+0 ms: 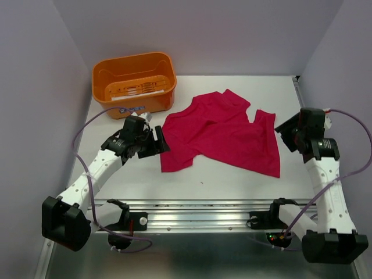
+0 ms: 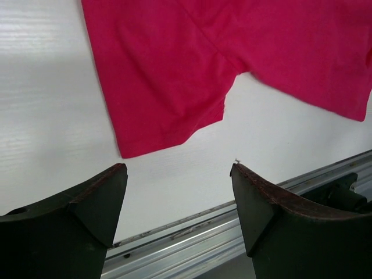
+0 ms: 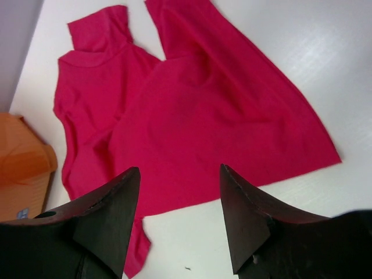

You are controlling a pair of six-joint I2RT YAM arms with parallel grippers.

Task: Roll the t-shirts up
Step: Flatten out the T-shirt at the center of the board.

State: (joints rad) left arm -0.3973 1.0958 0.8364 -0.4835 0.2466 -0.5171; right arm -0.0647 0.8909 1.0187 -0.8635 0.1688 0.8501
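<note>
A crimson-pink t-shirt (image 1: 218, 132) lies loosely spread and partly folded over itself on the white table, in the middle. It also shows in the left wrist view (image 2: 192, 64) and the right wrist view (image 3: 192, 110). My left gripper (image 1: 158, 141) is open and empty, just left of the shirt's left edge; in its own view (image 2: 179, 170) a shirt corner lies ahead of the fingertips. My right gripper (image 1: 286, 135) is open and empty, just right of the shirt's right edge; in its own view (image 3: 180, 170) it hovers above the cloth.
An orange basket (image 1: 135, 81) stands at the back left of the table; it also shows at the left edge of the right wrist view (image 3: 23, 168). A metal rail (image 1: 197, 212) runs along the table's near edge. Grey walls close in the left, back and right.
</note>
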